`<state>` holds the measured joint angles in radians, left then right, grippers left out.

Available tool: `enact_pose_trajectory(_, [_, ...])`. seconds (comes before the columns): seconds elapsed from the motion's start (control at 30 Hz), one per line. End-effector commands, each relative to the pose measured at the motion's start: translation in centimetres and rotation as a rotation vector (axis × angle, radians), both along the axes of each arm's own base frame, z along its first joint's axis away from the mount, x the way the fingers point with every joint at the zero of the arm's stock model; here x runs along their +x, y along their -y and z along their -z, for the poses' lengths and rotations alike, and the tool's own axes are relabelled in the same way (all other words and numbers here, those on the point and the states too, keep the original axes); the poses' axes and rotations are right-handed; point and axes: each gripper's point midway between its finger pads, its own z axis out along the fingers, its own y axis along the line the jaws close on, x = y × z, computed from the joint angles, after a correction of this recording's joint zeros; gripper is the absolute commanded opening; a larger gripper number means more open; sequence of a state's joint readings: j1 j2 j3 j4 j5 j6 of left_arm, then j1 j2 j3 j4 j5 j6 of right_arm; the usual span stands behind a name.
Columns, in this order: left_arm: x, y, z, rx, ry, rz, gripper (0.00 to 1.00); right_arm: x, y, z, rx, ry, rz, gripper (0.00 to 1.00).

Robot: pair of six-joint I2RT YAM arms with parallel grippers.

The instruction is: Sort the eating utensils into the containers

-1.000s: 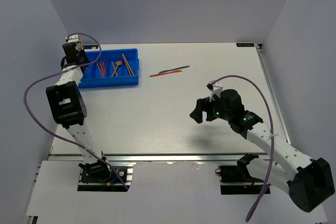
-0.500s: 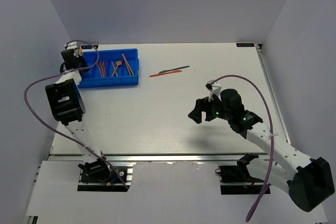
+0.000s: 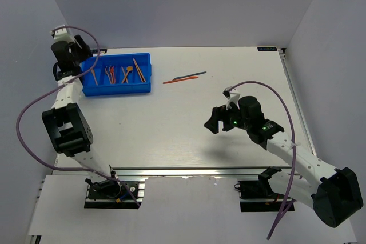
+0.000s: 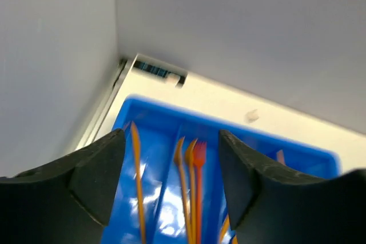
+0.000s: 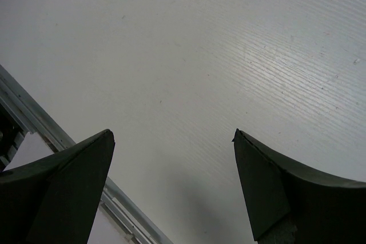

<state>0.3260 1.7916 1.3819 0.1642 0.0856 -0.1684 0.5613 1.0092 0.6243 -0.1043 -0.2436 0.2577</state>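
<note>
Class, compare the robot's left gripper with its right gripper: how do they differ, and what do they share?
The left gripper hangs at the blue tray's left end; the right gripper over the white table. The left gripper is at the far left corner; the right gripper sits right of centre. Both have jaws open, holding nothing.

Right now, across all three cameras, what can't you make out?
Top view: the utensils in the blue tray are too small to count the forks' prongs.
Top view: whether the two loose utensils on the table touch.
Left wrist view: blurred; the left gripper and bottom edge cut off the tray's near end.
Right wrist view: the right gripper frames only bare table; no utensils.
</note>
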Motion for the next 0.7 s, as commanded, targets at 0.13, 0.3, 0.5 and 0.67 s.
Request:
enact_pose_trajectory(0.13, [2.0,17.3,-5.2,0.154,-0.02,0.412,0.98,2.1,1.5,-0.5,-0.009,0.058,0.154,0.89])
enact_pose_trajectory(0.3, [2.5,30.4,2.7,0.297,-0.228,0.75,0.95,2.3,3.0,-1.2,0.002,0.095,0.247,0.89])
enact_pose_trajectory(0.5, [1.3,39.0,8.7,0.387,-0.348,0.991,0.88,2.1,3.0,-0.9,0.003,0.09,0.233,0.89])
enact_pose_trajectory(0.67, [1.5,39.8,14.3,0.384,-0.453,1.063,0.82,1.6,2.1,-0.8,0.021,0.081,0.172,0.89])
